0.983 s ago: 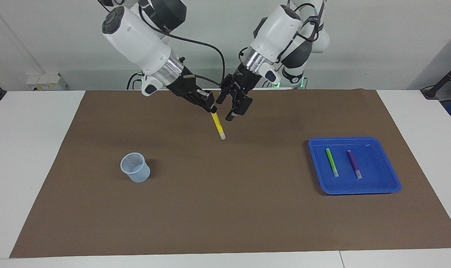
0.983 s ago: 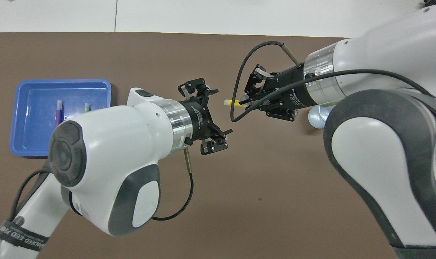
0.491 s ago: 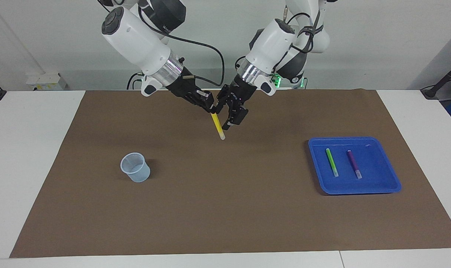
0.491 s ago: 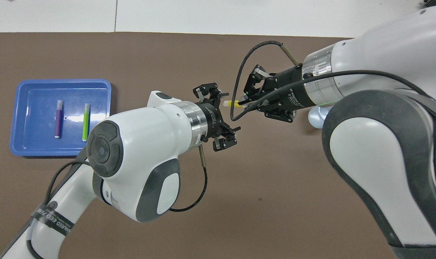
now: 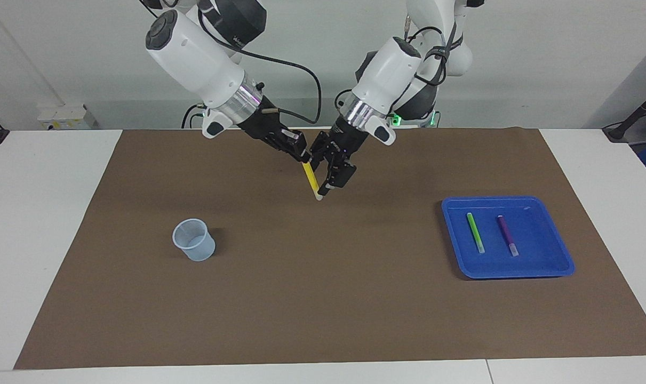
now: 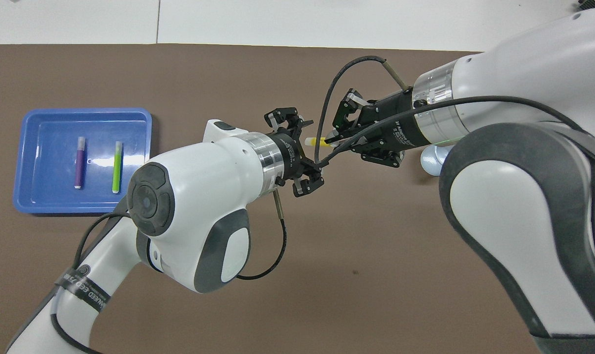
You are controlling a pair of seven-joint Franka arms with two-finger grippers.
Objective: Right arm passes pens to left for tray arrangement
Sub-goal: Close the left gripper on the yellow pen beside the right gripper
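Yellow pen point(image 5: 312, 180): held in the air over the brown mat, tilted, pale end lowest. The facing view shows nearly its whole length; the overhead view shows only a short yellow stub with its pale tip point(image 6: 315, 141), the rest hidden by the grippers.

Right gripper point(image 5: 303, 154): jaws pinching the upper end of the yellow pen, over the middle of the mat toward the robots' edge. In the overhead view point(image 6: 337, 135) a black cable crosses in front of it.

Left gripper point(image 5: 323, 178): jaws spread, one to either side of the yellow pen's lower part. The facing view shows them alongside the pen; whether they touch it cannot be told. In the overhead view point(image 6: 304, 150) the two jaws stand well apart, with the pen tip level with the gap.

Green pen point(image 5: 475, 233): lying flat in the tray, well apart from both sets of jaws.

Purple pen point(image 5: 507, 236): lying flat in the tray beside the green pen, roughly parallel, not touching it.

Tray point(image 5: 560, 264) point(image 6: 22, 162): on the mat toward the left arm's end of the table. The overhead view shows its lower right corner hidden by the left arm.

Cup point(image 5: 194, 240): upright on the mat toward the right arm's end. Fully visible in the facing view; in the overhead view only a pale sliver shows point(image 6: 432, 160) beside the right arm.

Mat point(image 5: 323, 309): brown sheet covering most of the white table point(image 5: 40, 213).
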